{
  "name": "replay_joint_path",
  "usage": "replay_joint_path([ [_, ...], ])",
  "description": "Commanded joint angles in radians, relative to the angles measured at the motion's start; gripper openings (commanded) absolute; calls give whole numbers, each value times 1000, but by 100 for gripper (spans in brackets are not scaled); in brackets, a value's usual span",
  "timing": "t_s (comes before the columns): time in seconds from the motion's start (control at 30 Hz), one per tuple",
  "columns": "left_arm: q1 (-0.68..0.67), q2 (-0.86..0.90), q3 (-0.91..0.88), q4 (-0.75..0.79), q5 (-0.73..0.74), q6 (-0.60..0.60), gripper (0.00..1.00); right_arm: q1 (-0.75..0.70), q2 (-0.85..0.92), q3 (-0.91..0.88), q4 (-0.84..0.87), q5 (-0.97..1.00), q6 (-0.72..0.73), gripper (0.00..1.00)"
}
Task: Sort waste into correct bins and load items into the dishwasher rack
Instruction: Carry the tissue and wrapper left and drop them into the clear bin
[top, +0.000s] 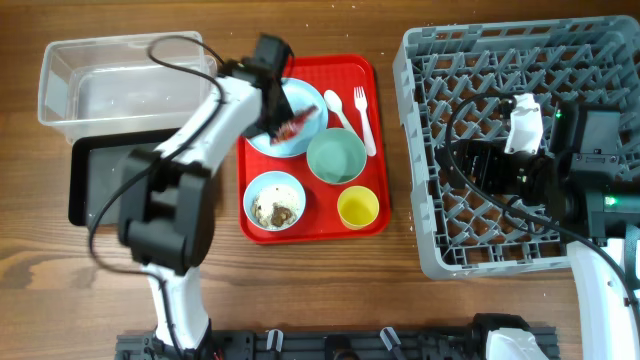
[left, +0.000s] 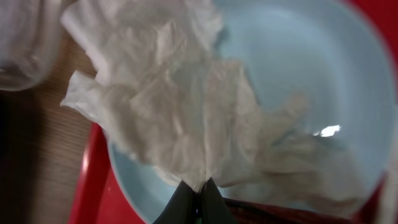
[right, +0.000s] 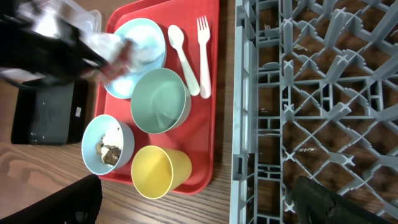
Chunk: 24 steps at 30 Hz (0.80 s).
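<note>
our left hand (left: 198, 190) is clamped on a thin edge of the napkin (left: 168, 106), draped over the plate (left: 311, 68) just ahead of it, so lifting may tear it or let it slip.

crumpled matt paper napkin (left: 174, 106), glossy smooth plate (left: 311, 74), red plastic tray (top: 320, 217), wood-grain table (top: 300, 290), grey plastic rack (top: 413, 150)
</note>
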Motion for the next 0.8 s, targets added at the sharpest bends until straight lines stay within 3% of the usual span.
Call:
replay_joint_path([
  [0.0, 66, -193, 92, -40, -3, -2, 4, 0, 3, 10, 2, -9, -6, 100],
  [0.23, 261, -311, 92, -58, -3, 9, 4, 0, 3, 10, 2, -9, -6, 100],
  [0.5, 476, -209, 88, 42, -3, 77, 4, 0, 3, 10, 2, -9, -5, 100],
  [0.7, 520, -86, 88, 73, -3, 77, 4, 0, 3, 10, 2, -9, -3, 100],
  [0.73, 520, -69, 88, 65, -3, 77, 8, -1, 3, 10, 2, -9, -4, 100],
  [0.77, 520, -56, 88, 57, -3, 77, 20, 0, 3, 10, 2, -9, -3, 100],
])
